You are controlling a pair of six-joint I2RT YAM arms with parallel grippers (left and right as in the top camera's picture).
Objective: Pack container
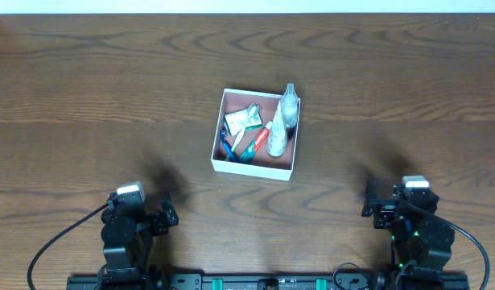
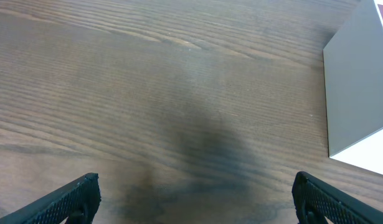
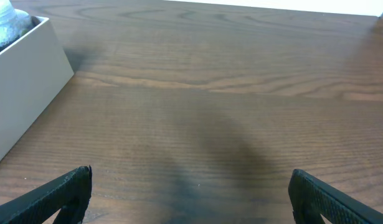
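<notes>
White walls, reddish-brown inside: the container [image 1: 252, 169] sits mid-bench [image 1: 86, 97], well ahead of both arms and roughly between them. It's carrying toiletries: a clear bottle [image 1: 288, 109] leans on the right wall with its top poking over the back rim, a white tube [image 1: 277, 138] lies beside it, a green-and-white packet [image 1: 243, 119] sits near the back, and something blue [image 1: 227, 145] lies along the left side.

Left claw [image 2: 194, 196] is spread wide, nothing between its fingers, low over bare wood, with the container's corner off to its right. Right claw [image 3: 191, 186] is the same, wide apart and empty, with the white wall at its left.

Handling call: this looks like thin card or light plastic, so it is likely light even loaded, with walls that give under a hard pinch. It's far too wide to span. The best bet is one finger over the rim and one outside, near a front corner where it should be stiffest and the contents sit clear. On this smooth wood it will probably skate if nudged, and that leaning bottle could topple with a jerk.
</notes>
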